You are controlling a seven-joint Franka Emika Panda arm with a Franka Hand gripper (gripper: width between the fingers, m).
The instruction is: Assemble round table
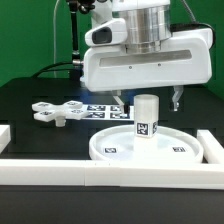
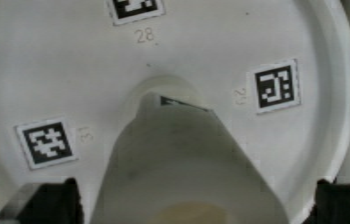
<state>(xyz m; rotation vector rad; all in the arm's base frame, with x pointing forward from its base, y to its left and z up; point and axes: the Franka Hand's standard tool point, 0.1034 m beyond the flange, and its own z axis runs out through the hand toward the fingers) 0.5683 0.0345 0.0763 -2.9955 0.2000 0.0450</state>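
Observation:
The large rimmed round disc (image 1: pixel 113 149) lies flat on the black table near the front. The short cylindrical leg (image 1: pixel 147 118) stands upright on its middle, with a tag on its side. My gripper (image 1: pixel 149 100) is open just over the leg's top, one finger on each side and not touching it. In the wrist view the leg (image 2: pixel 181 150) rises between my dark fingertips (image 2: pixel 56 202), with a gap on both sides, and the disc (image 2: pixel 83 70) with its tags lies below. The cross-shaped base piece (image 1: pixel 55 112) lies at the exterior view's left.
The marker board (image 1: pixel 97 108) lies flat behind the disc. White border rails run along the front (image 1: pixel 100 172), the exterior view's left (image 1: pixel 5 135) and right (image 1: pixel 213 147). A green wall stands behind the table.

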